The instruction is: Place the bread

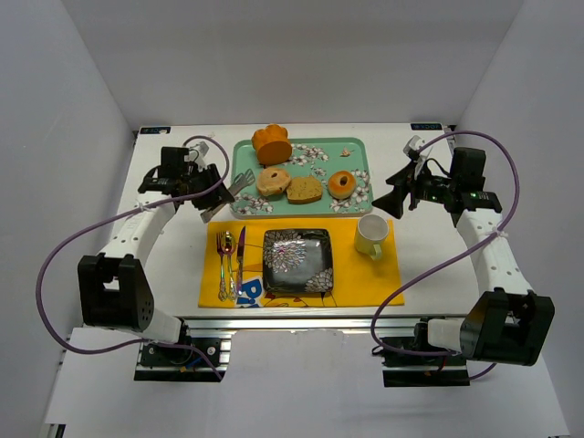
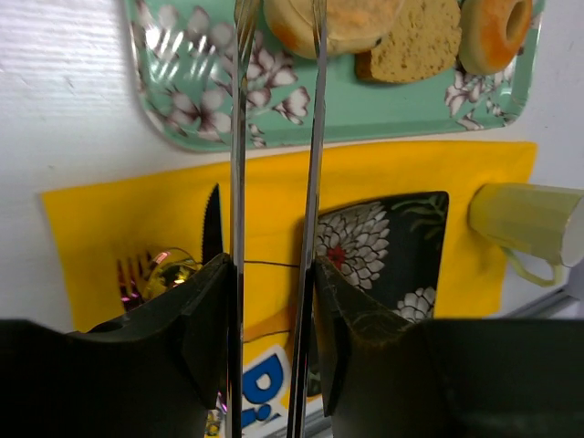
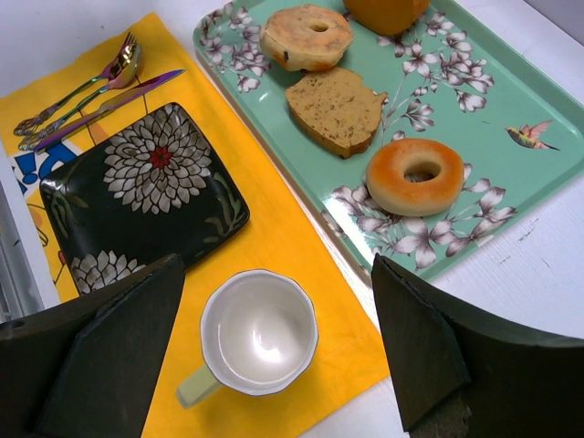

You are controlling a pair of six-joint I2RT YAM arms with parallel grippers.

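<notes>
**Bread not moved yet; tongs gripped, nothing picked**

All 3 pcs of bread sit on the green floral tray [image 1: 358, 151] at the far side of the table: the bagel [image 1: 273, 181] on the left, the slice [image 1: 305, 189] just beside it in the middle, the donut [image 1: 342, 184] near on the right; the taller orange cake [image 1: 272, 142] stands behind them and isn't part of the job. The black plate [image 1: 297, 260] on the yellow placemat [image 1: 365, 283] holds no bread, w/ the cup [image 1: 370, 235] to its right and the cutlery [image 1: 228, 260] to its left; the plate looks the likely drop spot, though that's a guess. The left gripper [image 2: 271, 274] is pressed onto metal tongs [image 2: 239, 137]; the tong arms stand apart, reaching toward the bagel; can't tell if the tips touch it. The right gripper [image 3: 276, 265] is spread wide, holding nothing, over the cup. So approx nothing done; all 3 pick-and-place moves are left.
</notes>
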